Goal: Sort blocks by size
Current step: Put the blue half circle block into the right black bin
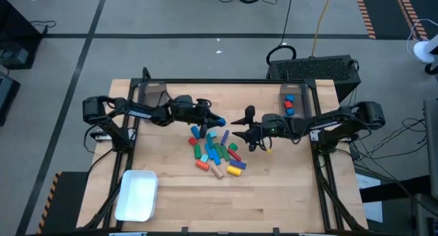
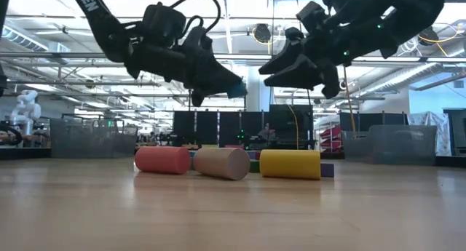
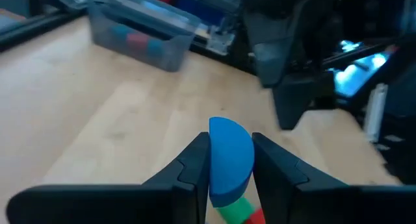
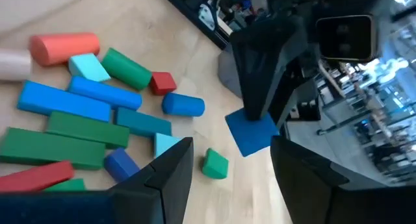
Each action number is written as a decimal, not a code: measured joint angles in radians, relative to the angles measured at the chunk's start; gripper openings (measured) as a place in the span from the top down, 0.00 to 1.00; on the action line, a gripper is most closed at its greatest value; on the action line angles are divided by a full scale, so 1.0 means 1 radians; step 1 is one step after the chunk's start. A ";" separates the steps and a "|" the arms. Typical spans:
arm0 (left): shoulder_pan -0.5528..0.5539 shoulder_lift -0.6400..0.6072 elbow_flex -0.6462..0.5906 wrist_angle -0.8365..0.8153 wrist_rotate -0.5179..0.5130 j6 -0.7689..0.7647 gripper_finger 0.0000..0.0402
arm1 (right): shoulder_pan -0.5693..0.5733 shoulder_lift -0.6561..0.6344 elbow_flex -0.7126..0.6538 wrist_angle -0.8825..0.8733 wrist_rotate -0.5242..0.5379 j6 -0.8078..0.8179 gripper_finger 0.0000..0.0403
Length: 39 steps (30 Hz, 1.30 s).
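The blocks [image 1: 215, 151] lie in a loose pile mid-table, resting on their sides. The low view shows a red cylinder [image 2: 162, 160], a tan one [image 2: 222, 164] and a yellow one [image 2: 290, 164]. My left gripper [image 1: 217, 120] is above the pile's far edge, shut on a blue block [image 3: 229, 158] with a rounded end. My right gripper [image 1: 238, 127] is open and empty just to the right of it, facing it. In the right wrist view, the right gripper's fingers [image 4: 170, 174] stand apart with the pile [image 4: 78, 120] beyond them and the held blue block [image 4: 253, 134] ahead. My left gripper pinches the blue block by a flat face and its curved side between its two fingers. Its rounded end sticks out past the fingertips. The fingers slant down toward the table's right side. The block [image 2: 237, 87] is lifted clear of the table and the pile.
A clear bin [image 1: 291, 102] holding two blue blocks and a red one stands at the far right; it also shows in the left wrist view [image 3: 140, 32]. Another clear bin [image 1: 152, 96] stands at the far left. A white tray [image 1: 137, 195] lies at the near left.
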 joint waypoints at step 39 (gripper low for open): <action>-0.032 -0.001 0.064 -0.095 0.103 -0.123 0.77 | 0.004 0.084 0.115 -0.047 -0.031 -0.046 0.45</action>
